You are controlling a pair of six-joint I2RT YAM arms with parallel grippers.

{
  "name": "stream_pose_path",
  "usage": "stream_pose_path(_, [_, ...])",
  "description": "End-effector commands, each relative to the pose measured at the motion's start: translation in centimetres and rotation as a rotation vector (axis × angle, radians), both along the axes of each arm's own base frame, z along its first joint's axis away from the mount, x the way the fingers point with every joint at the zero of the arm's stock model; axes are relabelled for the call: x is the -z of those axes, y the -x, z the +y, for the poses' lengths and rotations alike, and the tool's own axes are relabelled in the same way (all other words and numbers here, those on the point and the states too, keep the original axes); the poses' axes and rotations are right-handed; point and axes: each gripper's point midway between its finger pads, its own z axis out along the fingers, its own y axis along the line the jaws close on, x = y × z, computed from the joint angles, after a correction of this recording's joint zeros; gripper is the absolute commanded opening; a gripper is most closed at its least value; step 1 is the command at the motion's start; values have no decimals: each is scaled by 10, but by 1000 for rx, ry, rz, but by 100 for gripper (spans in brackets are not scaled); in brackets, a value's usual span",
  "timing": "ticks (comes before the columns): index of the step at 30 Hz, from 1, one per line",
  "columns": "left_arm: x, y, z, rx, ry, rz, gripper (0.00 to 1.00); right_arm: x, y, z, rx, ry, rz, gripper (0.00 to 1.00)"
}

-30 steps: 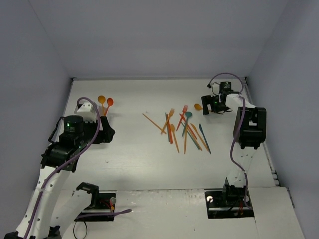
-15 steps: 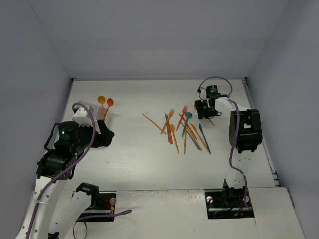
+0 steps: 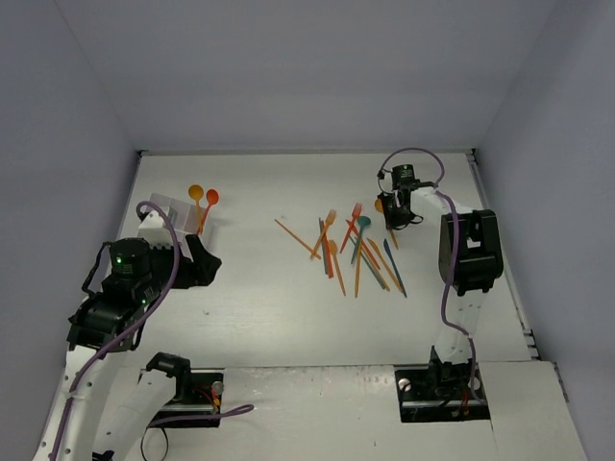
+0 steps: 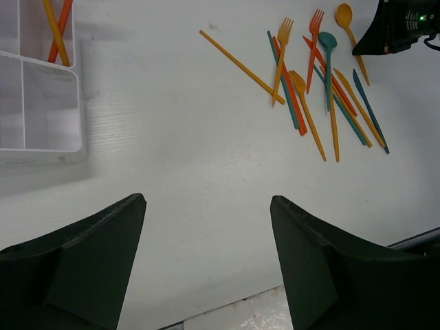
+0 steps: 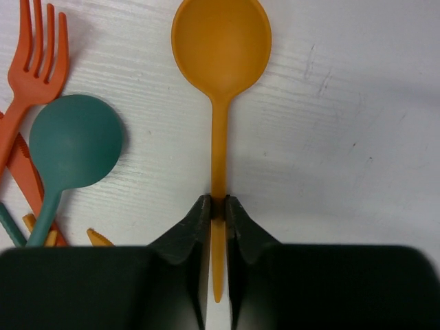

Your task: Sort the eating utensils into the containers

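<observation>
The eating utensils (image 3: 357,252) lie in a loose pile of orange, red and teal pieces at the table's middle right, also seen in the left wrist view (image 4: 316,75). My right gripper (image 5: 218,206) is shut on the handle of an orange spoon (image 5: 220,41), which lies flat on the table at the pile's far right (image 3: 381,205). A teal spoon (image 5: 75,141) and a red fork (image 5: 38,55) lie just left of it. The containers (image 3: 163,206) stand at the far left, with an orange spoon (image 3: 195,192) and a red spoon (image 3: 211,196) in them. My left gripper (image 4: 207,199) hangs open beside the box (image 4: 79,103), holding nothing.
Grey walls close in the table on the left, back and right. The right arm's upper link (image 3: 469,252) stands just right of the pile. A single orange stick (image 3: 293,236) lies apart at the pile's left side.
My right gripper has moved left and down over the orange spoon and shut on its handle. The left arm has drawn back a little towards the near edge, still open.
</observation>
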Motion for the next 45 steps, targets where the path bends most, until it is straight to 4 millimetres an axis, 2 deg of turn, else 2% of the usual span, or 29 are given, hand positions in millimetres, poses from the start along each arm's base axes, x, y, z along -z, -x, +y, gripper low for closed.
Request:
stream_pose_path(1, [-36, -8, -16, 41, 81, -49, 71, -21, -8, -13, 29, 56, -40, 0])
stream_pose_path(4, [-54, -11, -25, 69, 122, -56, 71, -55, -18, -15, 41, 62, -124, 0])
stream_pose_path(6, [-67, -13, -31, 82, 151, -61, 71, -86, -26, -14, 47, 48, -196, 0])
stream_pose_path(9, [-86, -22, -38, 76, 188, -66, 71, -128, -28, -2, 45, 11, -286, 0])
stream_pose_path(11, [-107, -27, -43, 74, 227, -89, 71, -162, -22, 12, 24, -19, -360, 0])
stream_pose_path(14, [-122, -40, -59, 83, 267, -80, 71, -205, -6, 31, -3, -68, -450, 0])
stream_pose_path(18, [-144, -55, -93, 121, 262, -122, 71, -250, 28, 64, -67, -154, -541, 0])
stream_pose_path(22, [-153, -54, -157, 261, 265, -129, 70, -283, 67, 95, -152, -236, -608, 0])
stream_pose_path(25, [-171, -52, -187, 313, 270, -185, 70, -302, 99, 112, -194, -309, -644, 0])
stream_pose_path(29, [-177, -49, -230, 366, 279, -223, 64, -322, 138, 123, -252, -403, -684, 0])
stream_pose_path(30, [-175, -52, -237, 365, 275, -221, 62, -320, 144, 127, -271, -419, -674, 0])
stream_pose_path(31, [-178, -49, -241, 375, 283, -228, 62, -323, 148, 126, -275, -427, -682, 0])
stream_pose_path(36, [-175, -64, -261, 332, 232, -296, 52, -316, 175, 131, -337, -491, -659, 0])
stream_pose_path(41, [-178, -70, -279, 357, 212, -348, 51, -310, 185, 134, -367, -517, -637, 0])
stream_pose_path(45, [-179, -79, -284, 350, 195, -393, 51, -308, 190, 139, -397, -538, -620, 0])
